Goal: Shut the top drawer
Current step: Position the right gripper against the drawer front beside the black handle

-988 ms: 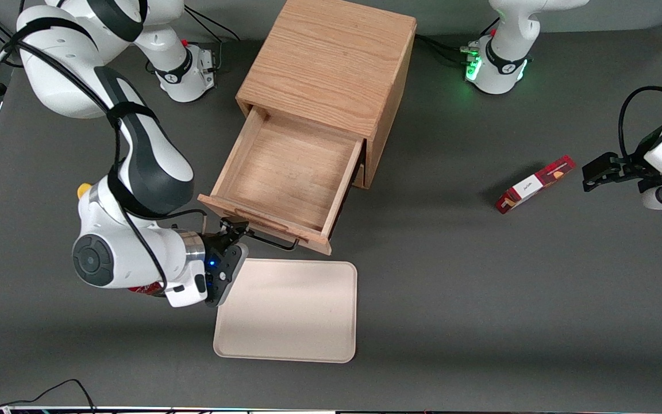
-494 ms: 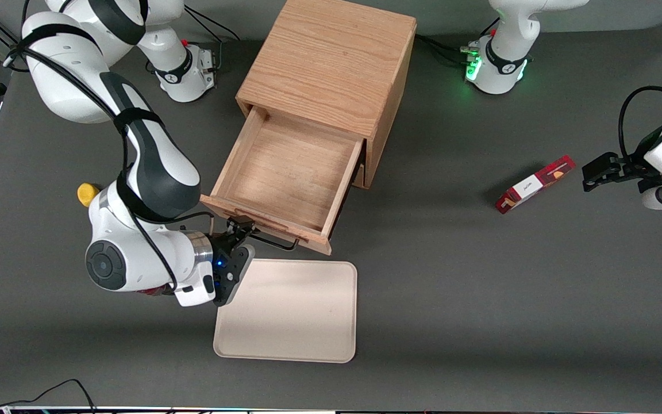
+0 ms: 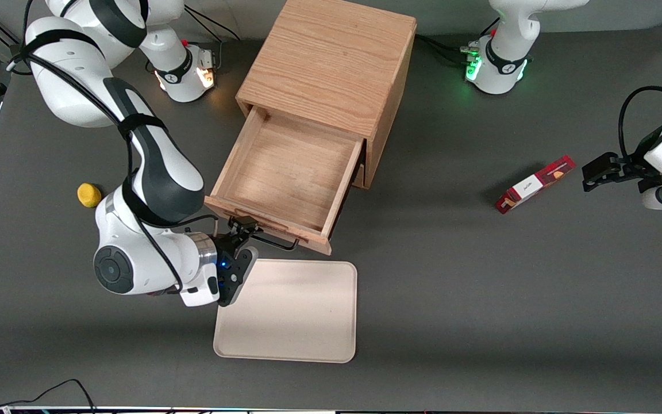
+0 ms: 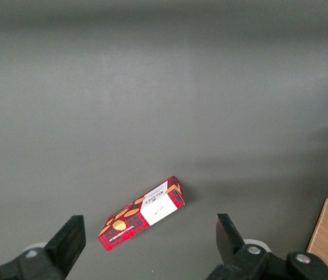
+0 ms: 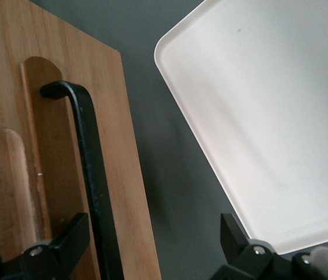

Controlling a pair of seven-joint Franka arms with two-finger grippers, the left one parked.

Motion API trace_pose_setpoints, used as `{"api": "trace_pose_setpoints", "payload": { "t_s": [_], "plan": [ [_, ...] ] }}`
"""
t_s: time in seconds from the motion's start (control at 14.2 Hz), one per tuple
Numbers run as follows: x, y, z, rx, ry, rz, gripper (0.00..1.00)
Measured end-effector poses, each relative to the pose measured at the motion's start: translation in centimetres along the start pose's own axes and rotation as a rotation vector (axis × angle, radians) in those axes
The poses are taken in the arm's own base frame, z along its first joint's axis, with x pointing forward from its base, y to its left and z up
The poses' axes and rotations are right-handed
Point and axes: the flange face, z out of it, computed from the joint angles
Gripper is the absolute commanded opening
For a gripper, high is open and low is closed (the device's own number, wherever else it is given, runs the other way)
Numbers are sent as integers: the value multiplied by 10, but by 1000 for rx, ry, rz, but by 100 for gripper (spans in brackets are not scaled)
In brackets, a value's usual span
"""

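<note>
Since 1 s ago the claw (image 3: 243, 228) has edged closer to the top drawer (image 3: 285, 175), which stands pulled out and bare inside; a tray (image 3: 291, 322) lies nearer the camera.

Right wrist view: its spread fingers (image 5: 70, 239) straddle the black handle (image 5: 91, 169), gripping nothing.

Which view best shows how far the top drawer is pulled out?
The front view: the whole top drawer shows, pulled well out of the cabinet, gripper open at its handle. The right wrist view shows only its front and handle; the left wrist view shows none of it.
</note>
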Motion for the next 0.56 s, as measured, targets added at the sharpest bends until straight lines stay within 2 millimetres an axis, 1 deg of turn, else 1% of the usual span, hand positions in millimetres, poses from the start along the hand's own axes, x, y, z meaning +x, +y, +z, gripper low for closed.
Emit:
{"api": "trace_pose_setpoints", "payload": {
  "t_s": [0.21, 0.56],
  "plan": [
    [0, 2, 5, 6, -4, 2, 100],
    [0, 2, 6, 7, -4, 9, 100]
  ]
}}
